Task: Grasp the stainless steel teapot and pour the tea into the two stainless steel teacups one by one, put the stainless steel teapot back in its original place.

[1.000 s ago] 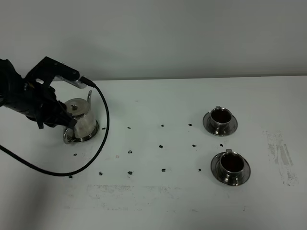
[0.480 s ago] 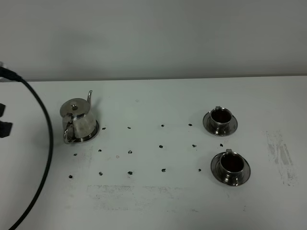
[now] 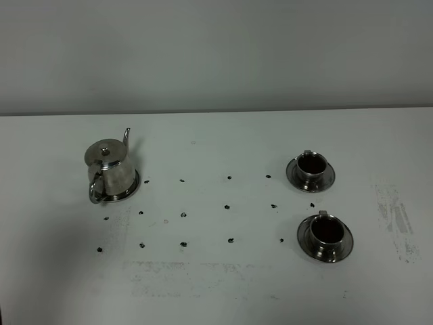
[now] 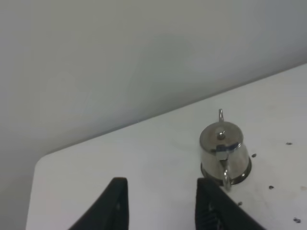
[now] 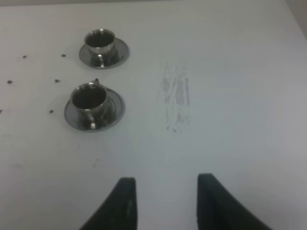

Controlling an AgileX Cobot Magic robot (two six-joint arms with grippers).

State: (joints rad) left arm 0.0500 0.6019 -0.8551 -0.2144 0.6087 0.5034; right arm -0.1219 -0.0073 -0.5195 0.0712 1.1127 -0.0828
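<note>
The stainless steel teapot [image 3: 110, 170] stands upright on the table at the left, lid on, spout pointing back; it also shows in the left wrist view [image 4: 224, 152]. The two stainless steel teacups on saucers sit at the right, one farther back [image 3: 310, 169] and one nearer [image 3: 325, 234], each holding dark reddish-brown tea; both show in the right wrist view [image 5: 100, 44] [image 5: 90, 101]. My left gripper [image 4: 162, 207] is open and empty, well back from the teapot. My right gripper [image 5: 165, 203] is open and empty, apart from the cups. Neither gripper shows in the exterior view.
Several small dark marks [image 3: 183, 214] dot the white table [image 3: 223, 284] between teapot and cups. A grey smudge [image 3: 396, 217] lies right of the cups, also in the right wrist view [image 5: 176, 100]. A plain wall runs behind the table's back edge.
My left arm, which was at the teapot's handle a second ago, has let go and drawn back to the left, out of the exterior view. The teapot stays standing in place.
</note>
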